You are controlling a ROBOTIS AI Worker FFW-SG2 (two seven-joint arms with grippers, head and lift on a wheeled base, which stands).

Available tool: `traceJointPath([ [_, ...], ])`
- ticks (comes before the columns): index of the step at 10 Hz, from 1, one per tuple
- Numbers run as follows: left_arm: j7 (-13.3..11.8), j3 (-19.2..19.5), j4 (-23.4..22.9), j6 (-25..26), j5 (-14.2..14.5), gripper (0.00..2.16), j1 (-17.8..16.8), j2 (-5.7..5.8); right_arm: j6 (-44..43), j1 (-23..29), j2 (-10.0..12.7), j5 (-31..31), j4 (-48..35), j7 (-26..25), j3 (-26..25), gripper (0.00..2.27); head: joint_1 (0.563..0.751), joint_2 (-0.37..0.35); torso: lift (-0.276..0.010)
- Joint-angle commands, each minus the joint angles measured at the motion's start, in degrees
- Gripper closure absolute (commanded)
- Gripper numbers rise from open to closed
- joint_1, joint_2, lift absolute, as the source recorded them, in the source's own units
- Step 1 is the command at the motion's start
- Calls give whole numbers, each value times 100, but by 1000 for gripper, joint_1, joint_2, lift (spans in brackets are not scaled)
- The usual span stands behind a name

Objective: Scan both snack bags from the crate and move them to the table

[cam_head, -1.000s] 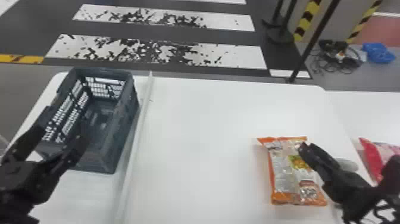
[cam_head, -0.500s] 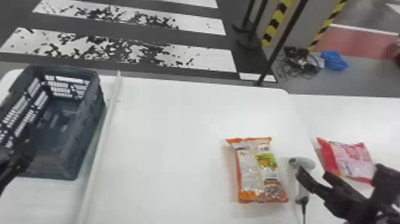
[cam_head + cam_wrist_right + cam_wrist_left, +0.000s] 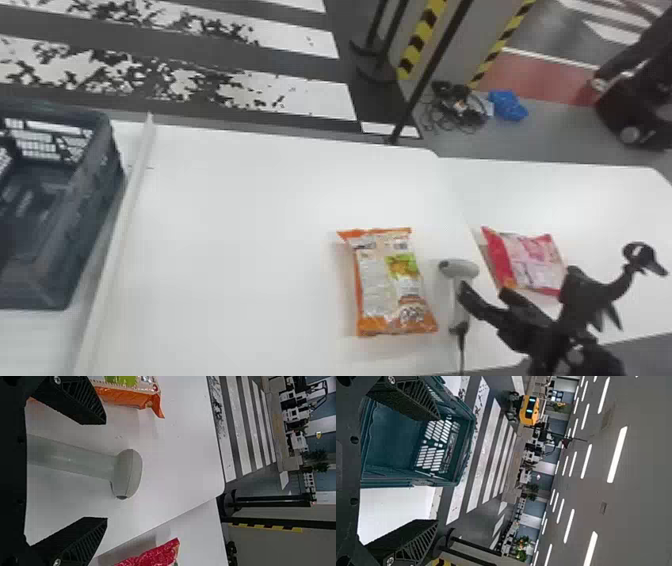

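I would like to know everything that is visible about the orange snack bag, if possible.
The orange snack bag lies flat on the white table, to the left of the grey scanner, with a gap between them. It looks like glossy, crinkled plastic film, with orange ends and a pale printed panel that has a green patch. It seems sealed. Only the table touches it.

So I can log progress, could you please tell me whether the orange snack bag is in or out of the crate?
Out: the snack bag lies on the white table, well to the right of the crate.
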Motion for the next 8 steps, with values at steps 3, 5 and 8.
traceJointPath([
  [3,18,-30,72,0,-104,76,-59,0,-359,-442,-305,171,899,87,224,63,695,-342,-87],
  [5,44,-12,72,0,-113,76,-68,18,-359,-592,-357,268,1180,87,356,63,695,-340,-87],
  [8,53,5,72,0,-113,76,-121,18,467,-768,-489,338,1251,166,435,2091,695,-326,-87],
])
